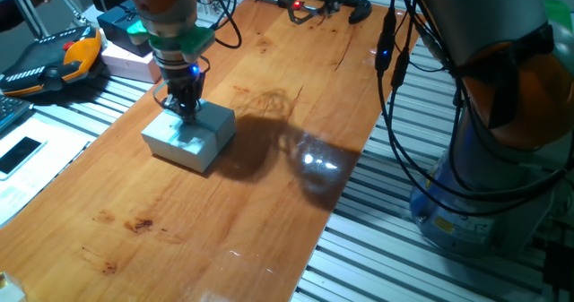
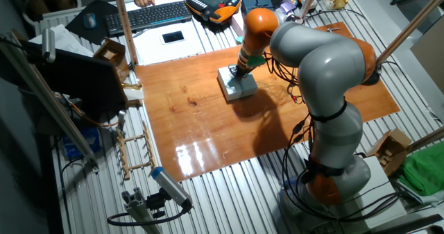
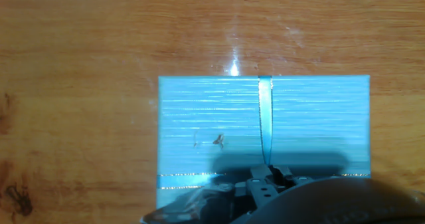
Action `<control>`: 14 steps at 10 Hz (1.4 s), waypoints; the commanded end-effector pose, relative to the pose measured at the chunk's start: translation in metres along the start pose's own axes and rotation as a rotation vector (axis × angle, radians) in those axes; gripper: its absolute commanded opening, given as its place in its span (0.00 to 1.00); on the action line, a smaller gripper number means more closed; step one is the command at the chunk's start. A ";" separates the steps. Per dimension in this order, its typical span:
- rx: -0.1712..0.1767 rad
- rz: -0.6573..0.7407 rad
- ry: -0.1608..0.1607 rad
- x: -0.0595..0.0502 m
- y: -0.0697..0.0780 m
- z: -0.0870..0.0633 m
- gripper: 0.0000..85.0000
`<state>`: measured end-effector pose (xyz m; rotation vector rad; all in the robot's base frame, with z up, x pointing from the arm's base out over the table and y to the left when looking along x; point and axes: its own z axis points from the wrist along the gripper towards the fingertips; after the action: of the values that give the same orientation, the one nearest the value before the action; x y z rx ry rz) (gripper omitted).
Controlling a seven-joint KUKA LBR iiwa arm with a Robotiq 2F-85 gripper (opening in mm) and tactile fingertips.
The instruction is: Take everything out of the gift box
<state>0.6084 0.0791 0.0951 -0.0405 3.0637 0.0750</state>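
The pale blue gift box [image 1: 202, 141] stands on the wooden table with its lid [image 3: 212, 117] on, so everything inside is hidden. A ribbon [image 3: 265, 111] runs across the lid. My gripper [image 1: 188, 110] points straight down onto the middle of the lid, at the ribbon crossing. In the hand view my gripper [image 3: 269, 179] has its fingertips drawn close together around the ribbon. The other fixed view shows the box [image 2: 240, 89] under my gripper [image 2: 240, 72], near the table's far edge.
An orange and black teach pendant [image 1: 54, 60], a pinkish-white box [image 1: 130, 63] and a dark box [image 1: 121, 20] lie off the table's left side. Cables [image 1: 314, 6] sit at the far end. A keyboard [image 2: 149, 13] and a small cardboard box [image 2: 109, 52] lie beyond.
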 end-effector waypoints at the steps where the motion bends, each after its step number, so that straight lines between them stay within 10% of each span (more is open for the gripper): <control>1: -0.007 0.001 0.000 0.000 0.000 0.000 0.01; 14: 0.039 0.002 0.005 0.002 0.010 -0.054 0.01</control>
<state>0.6023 0.0867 0.1497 -0.0341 3.0688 0.0155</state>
